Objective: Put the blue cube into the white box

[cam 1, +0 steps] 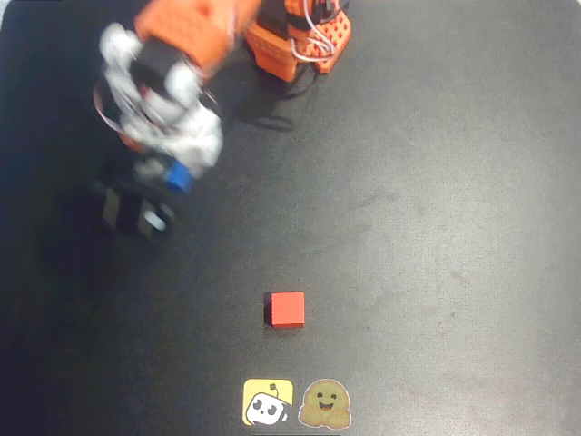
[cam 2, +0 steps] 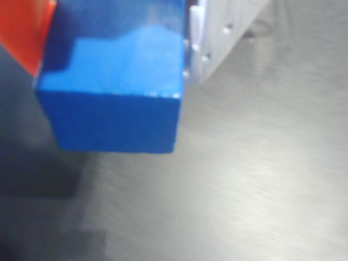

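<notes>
Your gripper is clamped on the blue cube, carried clear of the bench at the upper left of the overhead view; the wrist view shows the cube pinched between an orange and a white finger. The white box is out of sight, probably under the arm, farther up in the overhead view. You likely need to move that way, back toward the base, before opening.

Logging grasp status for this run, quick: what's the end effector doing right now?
End effector: closed on the small bright-blue matte cube, which sits between an orange finger and a white finger, raised off the dark table.
</notes>
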Available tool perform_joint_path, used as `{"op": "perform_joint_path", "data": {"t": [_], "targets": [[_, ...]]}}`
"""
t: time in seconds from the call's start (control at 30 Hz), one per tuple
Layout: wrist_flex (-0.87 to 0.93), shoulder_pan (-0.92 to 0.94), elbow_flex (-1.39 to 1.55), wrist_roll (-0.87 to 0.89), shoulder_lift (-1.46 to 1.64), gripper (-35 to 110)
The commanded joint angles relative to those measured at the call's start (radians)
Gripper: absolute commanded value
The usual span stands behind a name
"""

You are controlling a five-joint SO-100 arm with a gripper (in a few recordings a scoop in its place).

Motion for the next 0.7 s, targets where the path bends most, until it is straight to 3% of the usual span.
{"op": "perform_joint_path", "data": {"t": [0.0,0.37,0.67], "targets": [[0.011,0.083,0.028,-0.020,0.098,0],[0.055,0.377,0.035,-0.150,0.241,0],[0.015,0.451,0.141,-0.184,0.364,0]]}}
